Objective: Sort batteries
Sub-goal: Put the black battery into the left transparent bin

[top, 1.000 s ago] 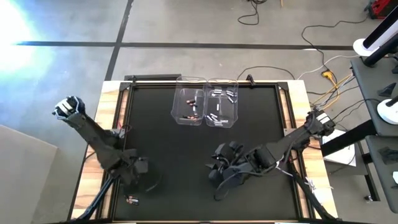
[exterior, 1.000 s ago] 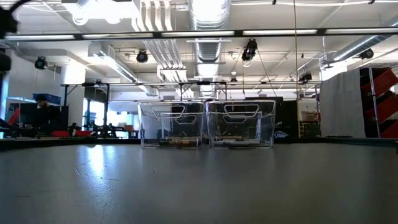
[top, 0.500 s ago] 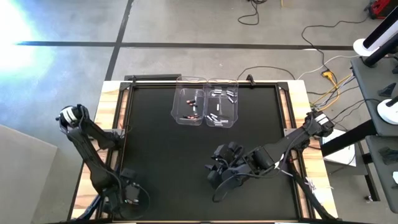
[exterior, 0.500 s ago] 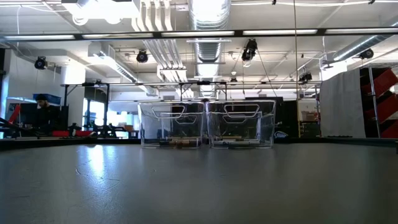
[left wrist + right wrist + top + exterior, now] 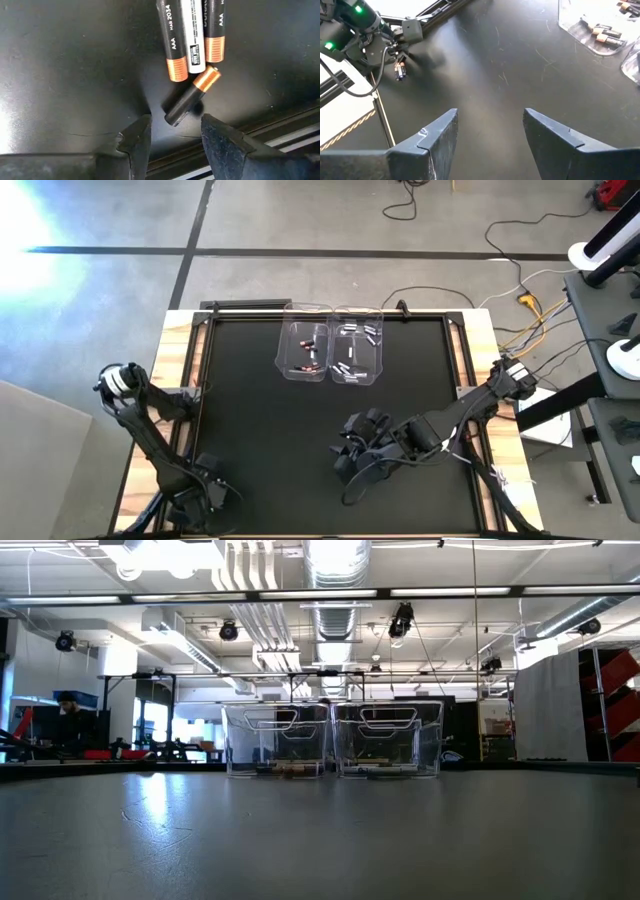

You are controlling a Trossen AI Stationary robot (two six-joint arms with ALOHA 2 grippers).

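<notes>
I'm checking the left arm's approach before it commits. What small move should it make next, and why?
Probably ease the left gripper forward and down a touch. Its fingers stand open just short of the loose dark, copper-ended battery, which lies tilted beside three more batteries on the black mat. Its dark end points into the gap.

Left arm pulled back toward the table's near-left corner; nothing else shifted.

The dark left arm's elbox joint with the white band (image 5: 120,379) sits lower along the table's left edge than a second ago. The left gripper (image 5: 205,492) has moved from beside the small loose batteries at the near edge down to the corner, now covering the spot where they showed in the high view. In the left wrist view, its open fingers (image 5: 137,140) flank a tilted black-and-copper AAA battery (image 5: 192,96).
</notes>
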